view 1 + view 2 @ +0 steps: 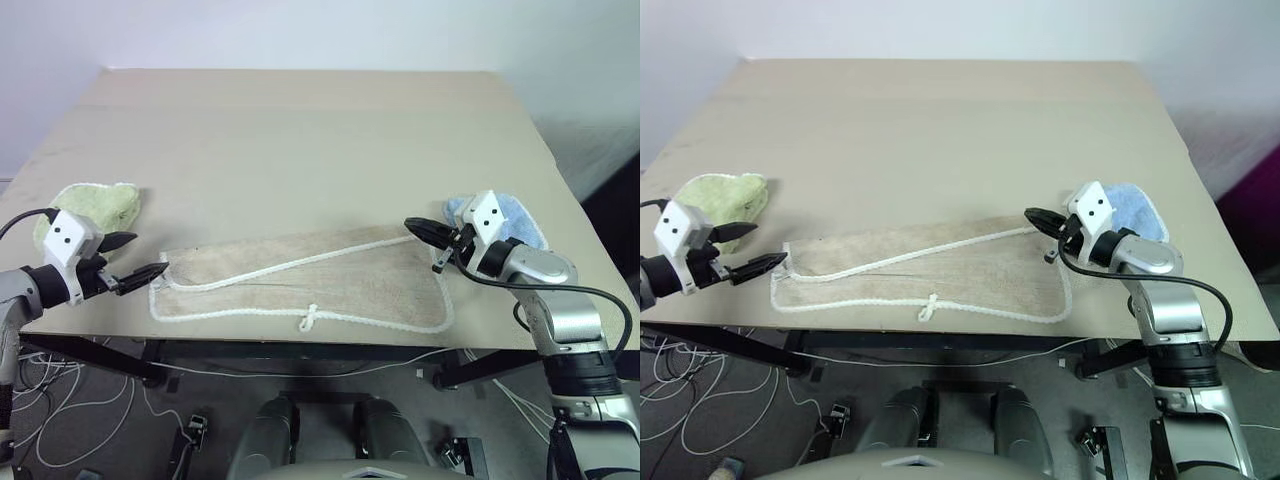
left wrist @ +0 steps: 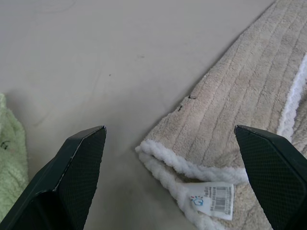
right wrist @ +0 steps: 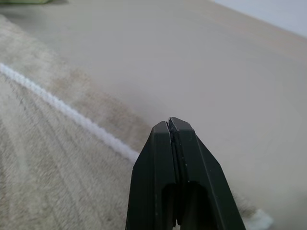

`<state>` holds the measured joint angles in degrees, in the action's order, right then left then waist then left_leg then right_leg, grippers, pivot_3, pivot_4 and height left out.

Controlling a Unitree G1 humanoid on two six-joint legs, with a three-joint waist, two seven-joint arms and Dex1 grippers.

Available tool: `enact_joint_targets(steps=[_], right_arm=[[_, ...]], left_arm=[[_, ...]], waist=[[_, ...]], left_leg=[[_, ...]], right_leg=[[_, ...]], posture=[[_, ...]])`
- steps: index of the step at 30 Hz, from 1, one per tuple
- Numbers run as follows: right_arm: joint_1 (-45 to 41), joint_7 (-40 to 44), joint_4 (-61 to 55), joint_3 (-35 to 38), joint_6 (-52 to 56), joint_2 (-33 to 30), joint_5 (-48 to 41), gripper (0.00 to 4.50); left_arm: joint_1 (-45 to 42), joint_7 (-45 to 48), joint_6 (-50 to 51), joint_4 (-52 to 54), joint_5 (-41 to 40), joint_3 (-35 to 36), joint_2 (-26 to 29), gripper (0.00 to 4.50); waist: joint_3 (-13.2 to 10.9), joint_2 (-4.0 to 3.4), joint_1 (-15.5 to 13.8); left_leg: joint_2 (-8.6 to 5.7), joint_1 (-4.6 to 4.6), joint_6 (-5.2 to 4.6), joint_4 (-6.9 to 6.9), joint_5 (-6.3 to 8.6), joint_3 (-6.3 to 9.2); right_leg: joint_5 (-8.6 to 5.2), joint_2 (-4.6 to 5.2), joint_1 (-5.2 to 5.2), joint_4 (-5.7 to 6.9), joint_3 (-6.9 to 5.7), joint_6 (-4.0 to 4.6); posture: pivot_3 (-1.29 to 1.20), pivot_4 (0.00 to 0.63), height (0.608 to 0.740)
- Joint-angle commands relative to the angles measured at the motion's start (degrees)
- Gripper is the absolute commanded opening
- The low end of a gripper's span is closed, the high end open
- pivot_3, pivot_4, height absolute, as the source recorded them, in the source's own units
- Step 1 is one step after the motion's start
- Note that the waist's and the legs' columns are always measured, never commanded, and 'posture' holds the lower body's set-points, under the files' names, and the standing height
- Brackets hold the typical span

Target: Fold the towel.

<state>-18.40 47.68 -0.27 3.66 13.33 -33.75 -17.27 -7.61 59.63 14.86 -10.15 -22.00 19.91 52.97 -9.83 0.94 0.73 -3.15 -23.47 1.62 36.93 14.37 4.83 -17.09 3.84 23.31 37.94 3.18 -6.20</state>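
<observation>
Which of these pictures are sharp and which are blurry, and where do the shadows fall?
Left wrist view: the towel and its tag are crisp; the open left end effector casts a soft shadow on the table. Right wrist view: the shut right end effector is sharp, the towel behind it blurred. Left eye view: even light, faint shadows.

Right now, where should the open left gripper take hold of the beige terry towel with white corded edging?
Grip the beige terry towel at its left-end corner, where the white tag sits. Come in level from the left: the doubled corded edge lies flat facing the open left gripper, likely pinchable there.
</observation>
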Motion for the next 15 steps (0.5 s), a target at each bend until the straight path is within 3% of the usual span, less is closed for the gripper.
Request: enact_joint_targets(steps=[1,15], right_arm=[[0.0,0.0,-2.7,1.3,-0.6,0.0,-1.2,0.0],[1.3,-1.3,-4.4,2.4,-0.1,-0.4,-1.7,0.0]], left_arm=[[-1.6,0.3,0.1,1.4,-0.7,0.3,0.4,4.48],[-5.9,3.4,-1.7,-1.9,1.7,-3.3,1.6,4.48]], waist=[[0.0,0.0,0.1],[0.0,-0.01,0.2]], left_leg=[[0.0,0.0,0.0,0.0,0.0,0.0],[0.01,0.0,0.0,-0.01,0.0,-0.01]], right_leg=[[0.0,0.0,0.0,0.0,0.0,0.0],[0.0,-0.03,0.03,0.01,0.0,0.0]], posture=[[0.0,0.15,0.74],[0.0,0.15,0.74]])
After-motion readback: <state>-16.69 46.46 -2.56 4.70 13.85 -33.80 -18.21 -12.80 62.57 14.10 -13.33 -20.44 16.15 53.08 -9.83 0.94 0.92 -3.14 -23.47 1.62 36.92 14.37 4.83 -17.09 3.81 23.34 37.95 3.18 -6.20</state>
